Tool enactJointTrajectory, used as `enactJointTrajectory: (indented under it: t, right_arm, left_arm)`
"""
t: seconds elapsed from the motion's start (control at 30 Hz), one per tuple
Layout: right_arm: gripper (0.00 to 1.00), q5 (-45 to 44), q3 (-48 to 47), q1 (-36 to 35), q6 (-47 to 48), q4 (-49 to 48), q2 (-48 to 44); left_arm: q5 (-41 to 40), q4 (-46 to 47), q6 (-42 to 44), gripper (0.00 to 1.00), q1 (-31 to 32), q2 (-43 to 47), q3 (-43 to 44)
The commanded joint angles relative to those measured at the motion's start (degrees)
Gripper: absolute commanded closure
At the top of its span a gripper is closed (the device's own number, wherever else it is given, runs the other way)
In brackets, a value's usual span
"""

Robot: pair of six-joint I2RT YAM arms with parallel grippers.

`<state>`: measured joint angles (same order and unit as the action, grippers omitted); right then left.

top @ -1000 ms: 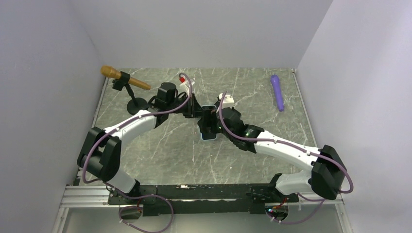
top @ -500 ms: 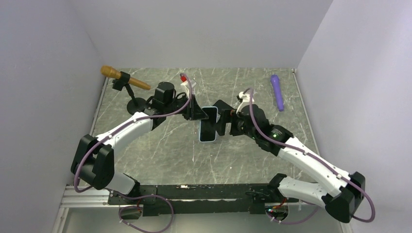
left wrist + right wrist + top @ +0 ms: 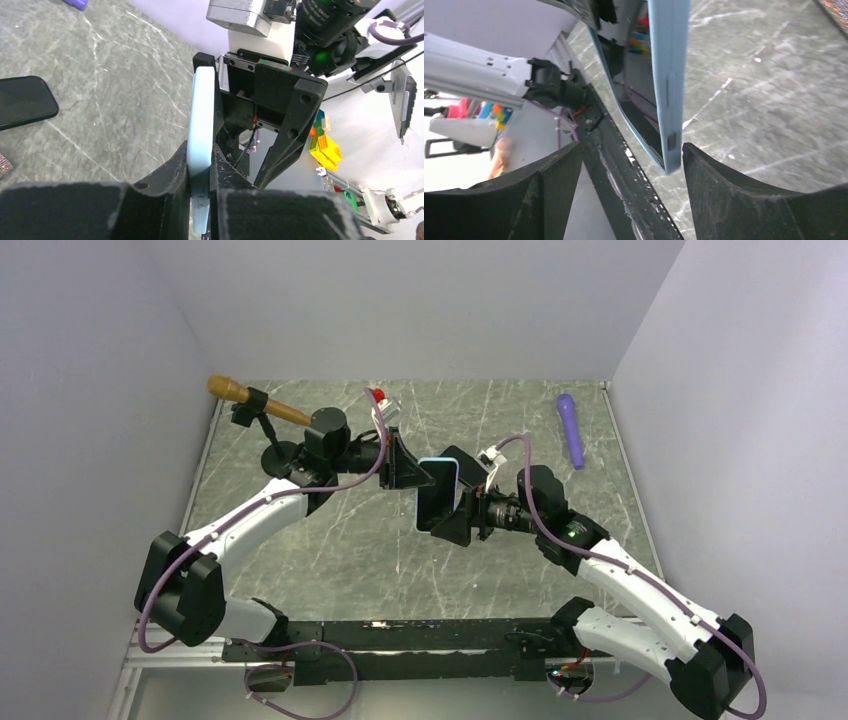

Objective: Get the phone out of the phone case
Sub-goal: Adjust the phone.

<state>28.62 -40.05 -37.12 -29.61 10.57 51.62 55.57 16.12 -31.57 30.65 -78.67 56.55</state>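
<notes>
**Case held in mid-air, phone not yet out**
The left hand point(image 3: 199, 155) clamps the blue case point(image 3: 437, 492) above the middle of the counter point(image 3: 350, 540). The right hand point(image 3: 631, 165) straddles its right side; whether it is gripping, I cannot tell. A glossy dark face inside the rim suggests the phone point(image 3: 634, 90) is seated. Next, likely, the right hand must peel the rim off it while the left holds firm.
</notes>
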Motion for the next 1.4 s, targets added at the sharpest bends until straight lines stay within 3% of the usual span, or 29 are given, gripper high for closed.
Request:
enactJointTrajectory:
  t: [0.0,0.13,0.27,0.37,0.43,0.5,0.67,0.87,0.97,1.07,1.13,1.17,1.2,1.27,1.3,1.37]
  right_arm:
    - [0.27,6.4,0.4,0.1,-0.4,-10.3,0.9]
    - [0.46,6.7,0.4,0.0,-1.0,-14.3,2.9]
    - [0.72,6.4,1.3,0.0,-1.9,-17.8,3.2]
    - [1.00,5.4,0.3,0.1,-0.2,-16.9,3.7]
    - [1.00,6.7,-1.2,0.1,2.5,-15.3,4.9]
    - [1.00,7.8,-2.6,0.1,4.5,-13.3,5.9]
    - [1.00,9.5,-5.4,0.2,9.2,-7.5,7.0]
    - [1.00,14.5,-9.4,0.2,14.2,1.0,9.5]
    - [1.00,16.6,-9.0,0.2,13.9,0.5,9.6]
    - [1.00,18.6,-9.6,0.3,13.8,0.9,10.6]
    - [0.99,15.5,-10.2,0.3,12.9,2.0,10.7]
    - [0.91,13.1,-10.4,0.5,12.0,2.3,10.5]
    - [0.65,10.8,-10.2,0.7,10.2,2.1,10.1]
    - [0.26,7.6,-9.0,1.3,5.6,0.0,9.2]
    - [0.13,6.2,-8.2,1.3,3.2,-1.0,8.8]
    - [0.01,3.7,-5.3,1.3,-1.6,-5.7,7.3]
  left_arm:
    - [4.9,10.0,-4.3,1.00,0.6,1.5,-0.1]
    - [4.5,9.2,-4.0,1.00,0.9,1.4,0.1]
    - [3.0,3.0,-0.8,0.99,1.1,1.3,1.9]
    - [2.3,-0.3,0.5,0.75,1.5,0.3,3.2]
    - [2.8,-1.7,0.9,0.59,1.7,-0.6,3.8]
    - [3.6,-4.5,2.3,0.55,1.6,-1.6,5.6]
    - [4.9,-8.3,5.1,0.67,1.8,-2.3,7.2]
    - [9.8,-11.9,9.4,0.63,2.0,-1.7,8.8]
    - [11.5,-9.0,8.6,0.70,2.9,-0.9,7.5]
    - [13.3,-5.6,6.9,0.94,4.0,-0.2,6.5]
    - [11.4,-6.6,7.6,1.00,4.1,1.3,6.1]
    - [9.5,-7.6,9.1,1.00,4.1,2.3,6.0]
    - [6.7,-10.5,10.7,1.00,4.0,3.8,6.1]
    - [-1.0,-11.8,12.2,1.00,3.7,6.9,5.0]
    - [-4.4,-10.7,11.2,1.00,3.3,8.8,3.8]
    - [-9.8,-7.2,8.1,1.00,1.6,12.9,1.0]
